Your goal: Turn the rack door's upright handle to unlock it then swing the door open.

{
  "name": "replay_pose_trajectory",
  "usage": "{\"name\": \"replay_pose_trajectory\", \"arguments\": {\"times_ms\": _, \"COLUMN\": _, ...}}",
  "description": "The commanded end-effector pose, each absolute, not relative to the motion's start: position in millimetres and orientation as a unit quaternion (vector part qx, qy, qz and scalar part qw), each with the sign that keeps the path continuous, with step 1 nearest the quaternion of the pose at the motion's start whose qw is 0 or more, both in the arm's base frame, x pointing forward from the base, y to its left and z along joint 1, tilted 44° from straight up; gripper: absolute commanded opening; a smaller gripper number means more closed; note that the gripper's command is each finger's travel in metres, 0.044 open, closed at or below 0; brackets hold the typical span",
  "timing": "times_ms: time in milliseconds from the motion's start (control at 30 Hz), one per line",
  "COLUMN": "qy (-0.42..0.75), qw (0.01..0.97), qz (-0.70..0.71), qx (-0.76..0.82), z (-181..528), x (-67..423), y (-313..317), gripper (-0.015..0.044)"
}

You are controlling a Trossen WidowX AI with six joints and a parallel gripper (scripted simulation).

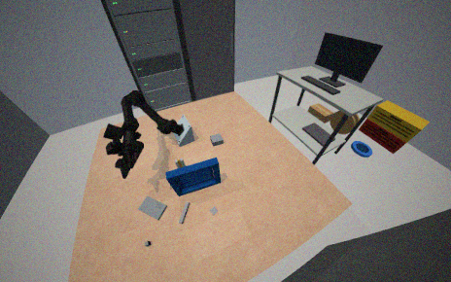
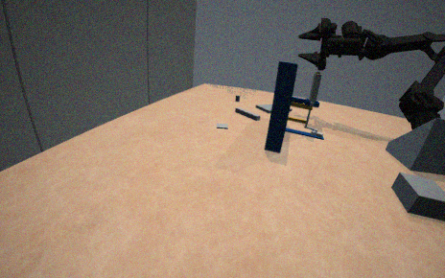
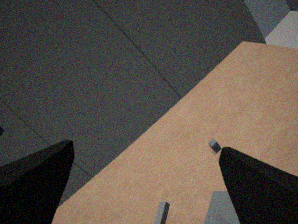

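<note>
Gripper [image 2: 312, 47] [image 3: 148, 153] wide and apparently empty, blue frame [image 1: 194, 177] [image 2: 281, 107] in top and exterior views, hidden from wrist

Open pincer [image 2: 312, 46], upright blue frame [image 2: 281, 107], grey blocks [image 2: 422, 196]

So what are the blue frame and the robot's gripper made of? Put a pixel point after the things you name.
The blue frame [image 1: 193, 167] [image 2: 281, 107] looks like painted metal or hard plastic: smooth, one even colour. The gripper [image 2: 307, 48] [image 3: 148, 153] seems to be dull black plastic or coated metal, with hardly any shine.
</note>
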State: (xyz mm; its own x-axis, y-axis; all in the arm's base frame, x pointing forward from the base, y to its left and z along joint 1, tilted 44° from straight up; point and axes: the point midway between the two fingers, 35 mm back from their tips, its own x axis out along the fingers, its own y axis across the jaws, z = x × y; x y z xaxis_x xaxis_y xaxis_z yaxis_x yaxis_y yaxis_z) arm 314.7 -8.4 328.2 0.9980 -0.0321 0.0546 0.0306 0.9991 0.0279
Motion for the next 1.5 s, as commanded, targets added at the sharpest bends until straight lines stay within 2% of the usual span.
{"name": "replay_pose_trajectory", "arguments": {"times_ms": 0, "qy": -0.025, "qw": 0.999, "qz": -0.016, "qx": 0.015, "z": 327, "x": 315, "y": -8, "gripper": 0.0374}}
{"name": "replay_pose_trajectory", "arguments": {"times_ms": 100, "qy": 0.013, "qw": 0.999, "qz": -0.017, "qx": 0.03, "z": 316, "x": 324, "y": -4, "gripper": 0.0295}}
{"name": "replay_pose_trajectory", "arguments": {"times_ms": 133, "qy": 0.029, "qw": 0.999, "qz": -0.018, "qx": 0.036, "z": 312, "x": 327, "y": -1, "gripper": 0.0291}}
{"name": "replay_pose_trajectory", "arguments": {"times_ms": 700, "qy": 0.287, "qw": 0.953, "qz": -0.067, "qx": 0.068, "z": 231, "x": 350, "y": 40, "gripper": 0.0291}}
{"name": "replay_pose_trajectory", "arguments": {"times_ms": 1067, "qy": 0.415, "qw": 0.902, "qz": -0.117, "qx": 0.018, "z": 192, "x": 340, "y": 66, "gripper": 0.0291}}
{"name": "replay_pose_trajectory", "arguments": {"times_ms": 1467, "qy": 0.504, "qw": 0.841, "qz": -0.177, "qx": -0.084, "z": 169, "x": 319, "y": 88, "gripper": 0.0291}}
